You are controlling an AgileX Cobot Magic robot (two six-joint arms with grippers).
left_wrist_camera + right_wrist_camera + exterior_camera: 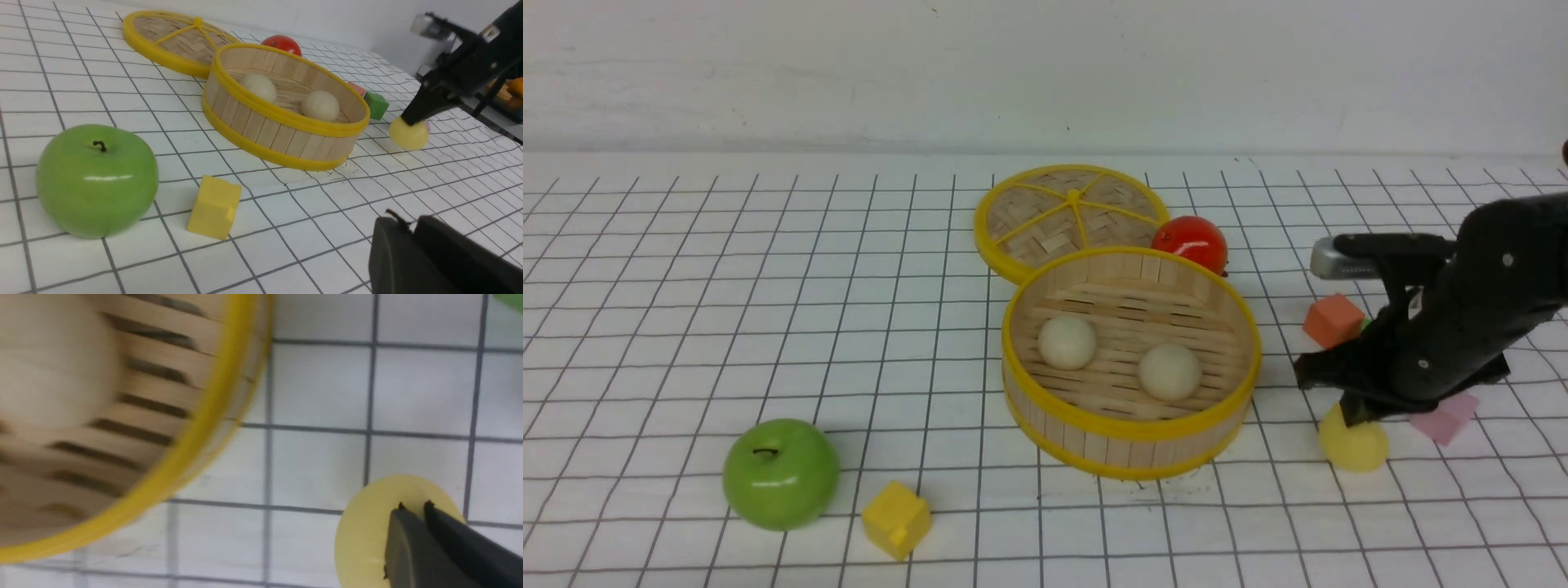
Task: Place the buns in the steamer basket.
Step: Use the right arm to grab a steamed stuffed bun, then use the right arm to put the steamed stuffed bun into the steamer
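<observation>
Your right gripper [1352, 416] is pinched down to a sliver right on the crown of the yellow bun [1356, 445]. It looks like it's nipping a fold of the top rather than wrapping the body.

That bun is on the tabletop [686, 327], outside the steamer basket [1127, 429], at roughly 4 o'clock from the basket's centre and near the wall but not touching it. The two off-white buns [1067, 341] are already on the slats inside, at about 9 and 4 o'clock.

Handling-wise, I'd guess it's light and squishy. Its outline looks dented under the tips in the front view, and the skin is matte, but a top pinch could still slide off. If it slips, I'd open wider and take it across the middle of the dome.

On views, the right wrist camera is the only one that shows the slit between the jaws and where they bite, but the basket is just a blur there. The front view shows the gap from bun to basket, plus a pink block [1445, 416] tucked behind the arm. The left wrist view adds a green cube [376, 105] that the arm mostly hides in the front view. It's also the only view with your left gripper [413, 228]. Its fingers are close together with nothing between them, and I can't tell if they're fully closed.
</observation>
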